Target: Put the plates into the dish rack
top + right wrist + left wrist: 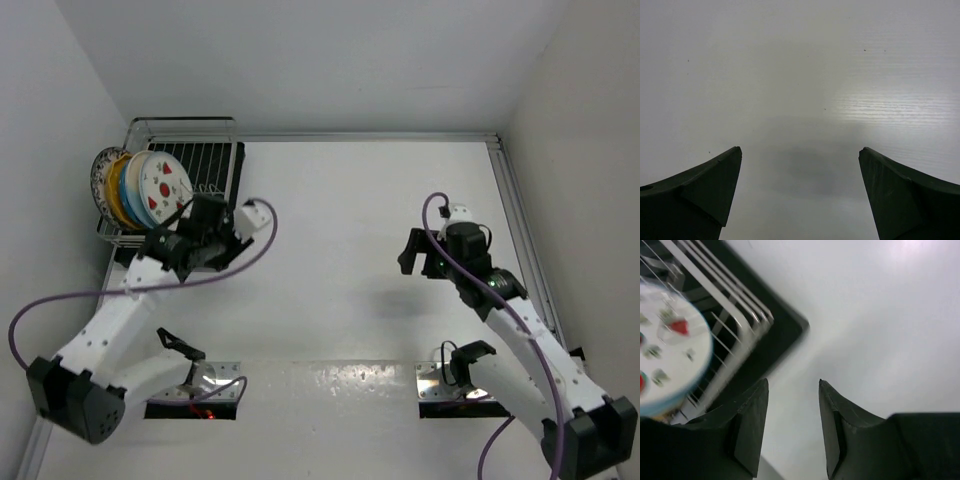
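My left gripper (792, 386) hangs with its fingers a little apart and nothing between them, just above the near right corner of the dish rack (214, 160). The plates (140, 188) stand on edge in a row in the rack's left part, the strawberry plate (163, 184) rightmost. The rack sits over a black tray (785, 335) in the far left corner of the table (350, 200). My right gripper (800, 152) is spread wide and empty over bare table, well to the right.

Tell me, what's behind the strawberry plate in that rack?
Upright plates: teal plate, yellow plate, blue-flowered plate. Only rims show; their faces are covered, so the count is unclear.
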Robot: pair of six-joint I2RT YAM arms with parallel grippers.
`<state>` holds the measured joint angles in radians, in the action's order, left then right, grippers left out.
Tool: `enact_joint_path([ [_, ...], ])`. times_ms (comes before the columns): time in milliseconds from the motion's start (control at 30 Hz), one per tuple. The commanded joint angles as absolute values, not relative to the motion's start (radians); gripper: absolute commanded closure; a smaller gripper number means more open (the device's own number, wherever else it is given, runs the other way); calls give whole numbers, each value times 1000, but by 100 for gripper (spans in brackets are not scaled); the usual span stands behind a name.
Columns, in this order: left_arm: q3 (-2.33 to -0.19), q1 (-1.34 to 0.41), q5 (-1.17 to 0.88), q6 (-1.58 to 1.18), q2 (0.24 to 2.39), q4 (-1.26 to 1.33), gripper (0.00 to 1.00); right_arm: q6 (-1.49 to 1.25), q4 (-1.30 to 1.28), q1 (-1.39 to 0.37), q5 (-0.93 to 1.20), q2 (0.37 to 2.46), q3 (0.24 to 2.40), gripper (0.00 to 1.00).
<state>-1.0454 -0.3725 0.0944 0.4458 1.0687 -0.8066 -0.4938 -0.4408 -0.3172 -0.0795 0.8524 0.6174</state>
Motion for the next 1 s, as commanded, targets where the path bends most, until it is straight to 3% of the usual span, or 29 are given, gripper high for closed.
enact_joint_path([
  [0, -901, -374, 130, 583, 889, -920, 51, -529, -407, -313, -129, 757, 525, 0],
  [167, -608, -374, 201, 692, 614, -920, 45, -581, -435, -314, -143, 701, 488, 0],
  [333, -551, -374, 173, 603, 473, -803, 23, -650, -525, -316, -175, 681, 466, 0],
  [467, -537, -315, 88, 563, 472, -788, 22, -643, -523, -316, -178, 637, 416, 0],
  [967, -508, -253, 86, 563, 469, -762, 22, -655, -483, -318, -179, 589, 359, 0],
])
